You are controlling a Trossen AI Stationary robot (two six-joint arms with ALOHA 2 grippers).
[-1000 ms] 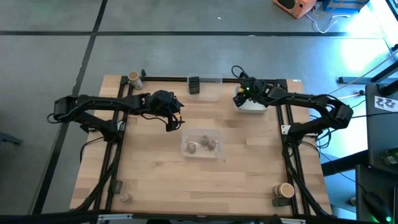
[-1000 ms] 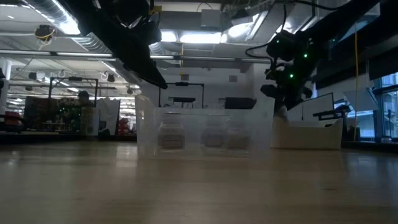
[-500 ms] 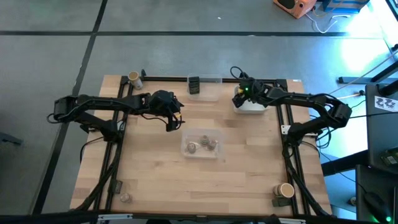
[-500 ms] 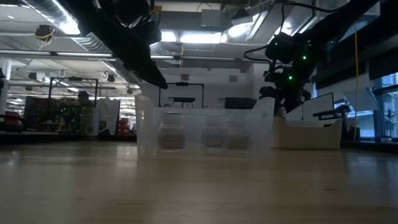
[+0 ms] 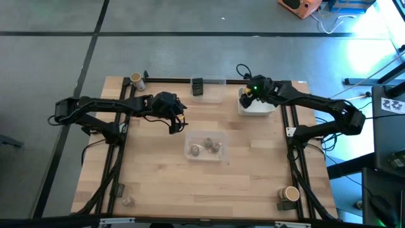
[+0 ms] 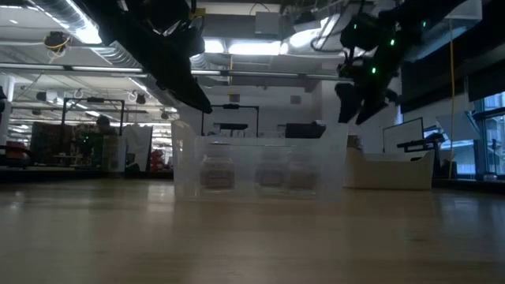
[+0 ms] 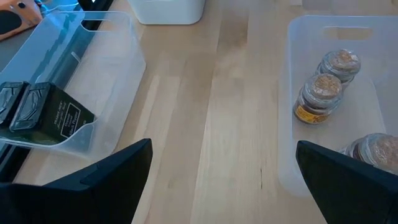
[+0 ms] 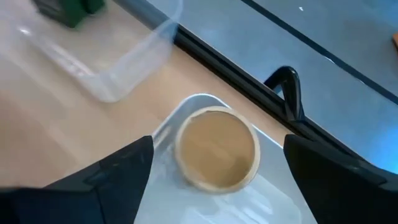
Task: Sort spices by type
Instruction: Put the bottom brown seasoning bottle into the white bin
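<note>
Just a round tan-topped jar (image 8: 216,147)

Tan-topped jar (image 8: 216,147) upright in white tray (image 8: 283,193).

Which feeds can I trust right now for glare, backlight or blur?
High view: evenly lit, but bright blue-white glare washes out the floor at upper right. Low view: strongly backlit by ceiling lights, so both arms are silhouettes and the clear bin looks hazy. Left wrist view: sharp, jars readable. Right wrist view: soft, the tan-topped jar in the white tray slightly blurred.
</note>
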